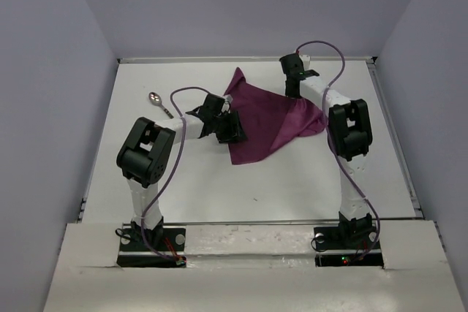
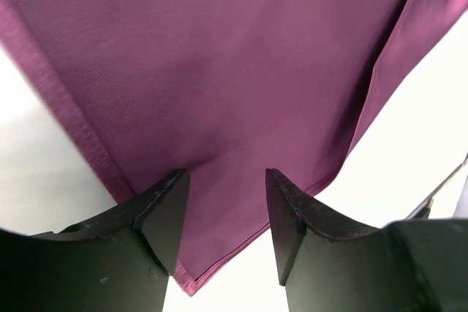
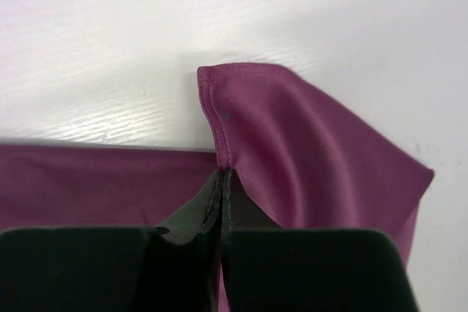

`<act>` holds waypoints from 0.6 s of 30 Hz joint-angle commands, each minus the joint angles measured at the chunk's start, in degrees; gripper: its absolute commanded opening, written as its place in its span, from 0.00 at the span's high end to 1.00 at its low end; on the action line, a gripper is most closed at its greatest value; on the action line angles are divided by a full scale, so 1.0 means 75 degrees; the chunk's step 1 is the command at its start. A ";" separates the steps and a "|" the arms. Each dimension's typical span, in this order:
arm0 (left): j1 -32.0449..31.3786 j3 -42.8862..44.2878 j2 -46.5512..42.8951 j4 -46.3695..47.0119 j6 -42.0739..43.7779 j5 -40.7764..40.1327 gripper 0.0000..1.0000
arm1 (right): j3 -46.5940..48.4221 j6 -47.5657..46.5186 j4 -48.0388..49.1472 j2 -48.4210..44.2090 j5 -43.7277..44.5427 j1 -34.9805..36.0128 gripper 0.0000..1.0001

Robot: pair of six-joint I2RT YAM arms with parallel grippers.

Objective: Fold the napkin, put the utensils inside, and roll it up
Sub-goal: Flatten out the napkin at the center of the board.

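Right gripper [image 3: 221, 177] of mine is pressed together on a hemmed corner of the napkin [image 3: 307, 144]. My right wrist view shows the purple cloth pinched between the black fingers and puckering upward just above them, which the top view cannot resolve. From above, I see only that this gripper [image 1: 292, 87] sits at the napkin's [image 1: 267, 122] upper edge, right of centre in the frame. My left gripper [image 2: 223, 195] is spread. The left wrist view shows both fingers apart over the cloth [image 2: 219, 71], close to a pointed corner at the bottom of that frame, with a hem running along the left side. I cannot tell whether those fingers touch the fabric. In the top view, that gripper [image 1: 228, 126] is at the napkin's left edge. Only the top view shows the spoon [image 1: 159, 102], lying on the white table [image 1: 292, 180] in the upper left, well apart from the cloth.
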 commanded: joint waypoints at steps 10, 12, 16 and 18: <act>0.0991 0.0197 0.0078 -0.0530 0.0716 -0.0486 0.42 | -0.4201 0.1030 0.1312 -0.4807 0.0281 0.0686 0.99; 0.1027 0.0386 0.0288 -0.0612 0.0716 -0.0510 0.42 | -0.5603 0.1475 0.1360 -0.5487 0.0551 0.1224 0.99; 0.1120 0.0889 0.0418 -0.0846 0.0774 -0.0591 0.42 | -0.7730 0.3461 0.1255 -0.7500 0.1535 0.2921 0.99; 0.1167 0.0984 0.0360 -0.0975 0.0867 -0.0673 0.42 | -0.8387 0.4286 0.0952 -0.8054 0.1723 0.3218 0.99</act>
